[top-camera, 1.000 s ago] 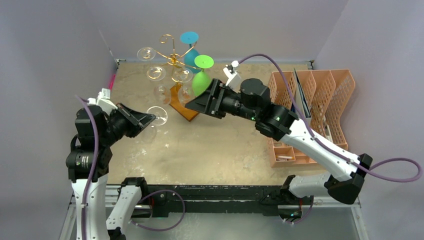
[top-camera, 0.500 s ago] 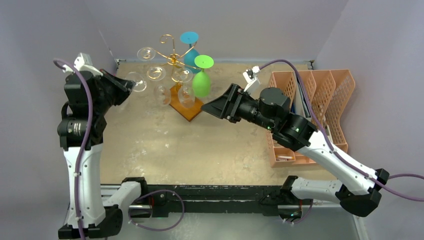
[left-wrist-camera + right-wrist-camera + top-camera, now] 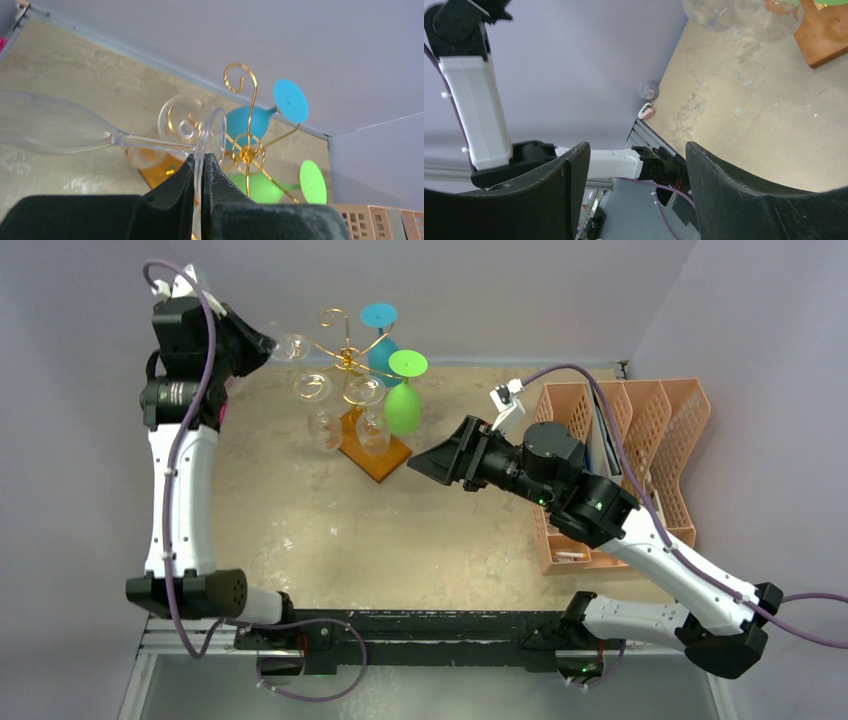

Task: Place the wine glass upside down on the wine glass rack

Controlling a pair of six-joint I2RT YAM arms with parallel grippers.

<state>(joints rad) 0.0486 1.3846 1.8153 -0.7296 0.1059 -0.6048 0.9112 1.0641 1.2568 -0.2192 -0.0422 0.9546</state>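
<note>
My left gripper (image 3: 262,342) is raised at the back left, level with the top of the wine glass rack (image 3: 345,355). It is shut on the foot rim of a clear wine glass (image 3: 150,142). The glass lies sideways, its bowl pointing away from the rack. In the left wrist view the left gripper (image 3: 201,157) holds the foot just short of the gold wire arms (image 3: 247,155). My right gripper (image 3: 425,462) is open and empty, right of the rack's wooden base (image 3: 375,455). It also shows in the right wrist view (image 3: 636,150).
A green glass (image 3: 404,405), a blue glass (image 3: 380,350) and clear glasses (image 3: 322,425) hang upside down on the rack. An orange mesh organizer (image 3: 640,440) stands at the right. Grey walls close the back and sides.
My left arm has lifted the clear glass from the rack's left side a little higher and back to the rack's top left. My right gripper has drawn back from the green glass to the right.
</note>
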